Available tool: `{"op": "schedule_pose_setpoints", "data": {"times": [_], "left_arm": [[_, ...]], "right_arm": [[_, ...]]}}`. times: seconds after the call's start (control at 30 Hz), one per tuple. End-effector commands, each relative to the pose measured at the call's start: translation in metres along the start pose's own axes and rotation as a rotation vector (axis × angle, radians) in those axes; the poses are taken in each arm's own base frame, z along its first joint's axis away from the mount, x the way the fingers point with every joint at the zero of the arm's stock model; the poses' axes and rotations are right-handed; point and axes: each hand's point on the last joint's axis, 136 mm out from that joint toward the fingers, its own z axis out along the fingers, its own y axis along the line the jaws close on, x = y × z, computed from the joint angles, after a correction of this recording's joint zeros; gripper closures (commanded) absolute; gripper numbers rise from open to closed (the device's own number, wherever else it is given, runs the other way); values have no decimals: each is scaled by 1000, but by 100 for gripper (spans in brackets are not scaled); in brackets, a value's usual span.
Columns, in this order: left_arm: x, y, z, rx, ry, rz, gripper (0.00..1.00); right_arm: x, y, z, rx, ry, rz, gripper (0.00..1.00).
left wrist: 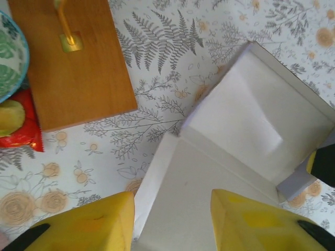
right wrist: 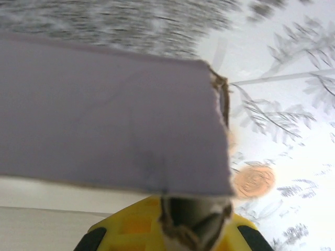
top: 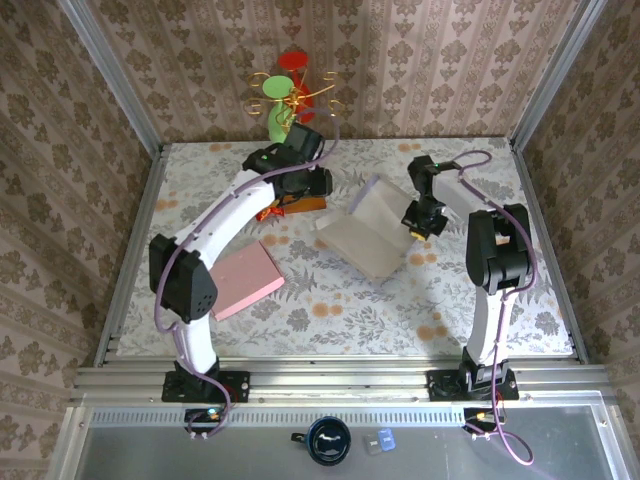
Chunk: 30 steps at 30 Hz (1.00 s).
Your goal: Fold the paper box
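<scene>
- The paper box [top: 365, 235] lies half-open near the table's centre. I judge it light, thin card: stiff along the panels, weak at the creases, easy to skid on the patterned cloth or to tear.
- Its 3 o'clock flap [right wrist: 104, 115] already shows a frayed corner, so I would grip near a crease, not a tip.
- The right gripper [top: 422, 221] is pinched tight on that flap.
- The left gripper [left wrist: 172, 225] hovers over the box's 9 o'clock panel, fingers moderately apart, holding nothing.
- At 10 o'clock of the box, near it, is a wooden base [left wrist: 73, 57] with a brass stem, with a red packet [left wrist: 23, 133] and patterned bowl [left wrist: 8, 52] beside it; they crowd the left arm.
- A pink pad [top: 245, 280] lies at 8 o'clock, well apart.
</scene>
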Motion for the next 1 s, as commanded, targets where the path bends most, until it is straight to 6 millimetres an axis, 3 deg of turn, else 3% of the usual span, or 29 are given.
{"op": "schedule_pose_setpoints", "data": {"times": [0.0,0.17,0.37,0.6,0.77,0.97], "left_arm": [[14,7,-15,-4,39,-16,57],[37,18,-17,-4,75,-33,58],[80,26,1,8,151,-50,61],[110,2,31,120,153,-66,64],[123,-25,53,240,162,-112,66],[128,-39,68,299,167,-168,66]], "right_arm": [[34,-50,21,161,186,186,100],[44,-70,19,168,237,374,100],[67,-80,21,186,339,530,100],[99,-84,26,225,411,693,100],[122,-78,35,224,468,765,100],[139,-64,41,127,482,884,96]]}}
